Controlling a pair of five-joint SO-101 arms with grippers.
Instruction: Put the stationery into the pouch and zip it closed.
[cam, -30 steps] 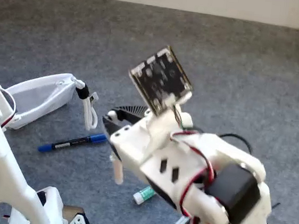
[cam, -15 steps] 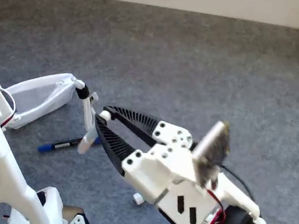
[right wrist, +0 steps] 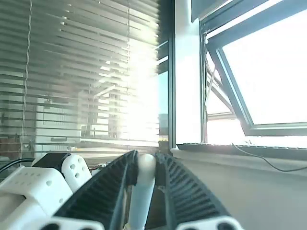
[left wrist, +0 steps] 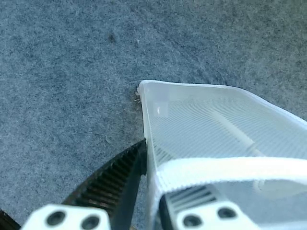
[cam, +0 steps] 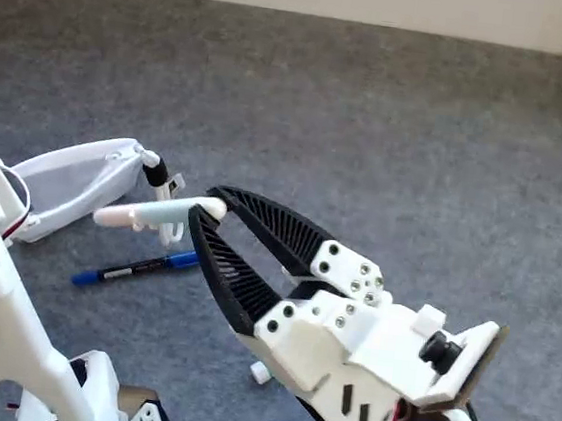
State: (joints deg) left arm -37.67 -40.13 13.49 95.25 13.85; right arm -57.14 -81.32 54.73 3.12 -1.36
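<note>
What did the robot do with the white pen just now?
The right gripper swung toward the pouch and turned the white pen in its fingers from hanging down to lying level next to the pouch. The blue marker and the pouch stayed where they were.

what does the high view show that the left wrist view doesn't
High view, not the left wrist view: the right gripper shut on a white pen, a blue pen lying on the floor covering, and a black zip pull. Left wrist view, not the high view: the left gripper clamped on the edge of the white mesh pouch, seen close up. Both: that pouch and the grey carpet under it.
</note>
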